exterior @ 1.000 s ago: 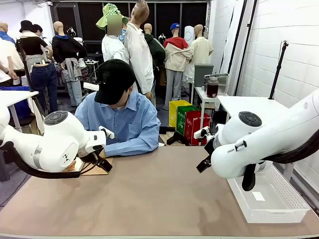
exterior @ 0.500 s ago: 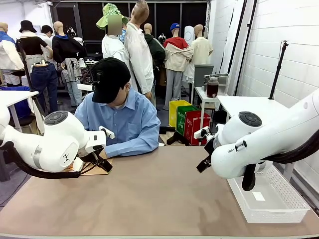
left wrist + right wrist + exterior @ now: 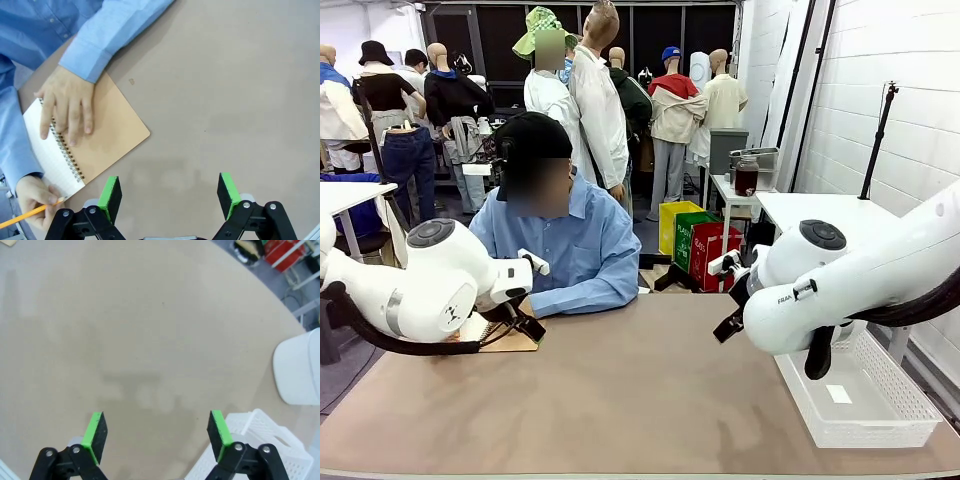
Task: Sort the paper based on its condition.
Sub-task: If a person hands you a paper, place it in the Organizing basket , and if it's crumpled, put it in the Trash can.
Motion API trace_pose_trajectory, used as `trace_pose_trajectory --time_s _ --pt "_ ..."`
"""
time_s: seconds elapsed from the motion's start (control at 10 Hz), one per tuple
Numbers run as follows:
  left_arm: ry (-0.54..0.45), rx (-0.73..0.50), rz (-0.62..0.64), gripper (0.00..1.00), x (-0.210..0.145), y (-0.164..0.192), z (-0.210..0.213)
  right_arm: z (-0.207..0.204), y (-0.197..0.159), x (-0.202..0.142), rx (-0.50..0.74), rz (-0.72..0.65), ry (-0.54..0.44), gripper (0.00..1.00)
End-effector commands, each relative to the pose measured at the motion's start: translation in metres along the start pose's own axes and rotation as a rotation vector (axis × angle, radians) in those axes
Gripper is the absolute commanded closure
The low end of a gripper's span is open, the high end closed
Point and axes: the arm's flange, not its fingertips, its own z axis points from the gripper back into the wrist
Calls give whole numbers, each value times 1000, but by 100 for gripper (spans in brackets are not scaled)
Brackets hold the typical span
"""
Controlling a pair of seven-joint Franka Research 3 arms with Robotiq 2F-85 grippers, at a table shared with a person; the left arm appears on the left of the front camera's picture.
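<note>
Left jaws and right jaws gape empty over the matte brown worktop [image 3: 225, 75]; at left, a hand [image 3: 67, 107] presses a spiral-bound kraft notebook [image 3: 110, 140].

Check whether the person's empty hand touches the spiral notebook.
Touching. The left wrist view shows the hand lying flat across the notebook cover and spiral.

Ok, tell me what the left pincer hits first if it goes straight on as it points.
Most likely the bare table: the open left pincer faces brown tabletop, and the spiral notebook lies off to one side of its line.
</note>
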Motion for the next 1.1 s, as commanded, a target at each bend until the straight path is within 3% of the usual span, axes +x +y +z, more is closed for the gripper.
trace_pose_trajectory --time_s 0.0,0.7,1.0 --pt "1 23 19 0 9 3 40 40 -6 11 51 29 -21 0" --pt "-61 24 24 0 18 23 137 132 -12 26 109 104 -127 0" --pt "-29 40 13 0 28 30 156 149 -13 45 79 115 -91 0"
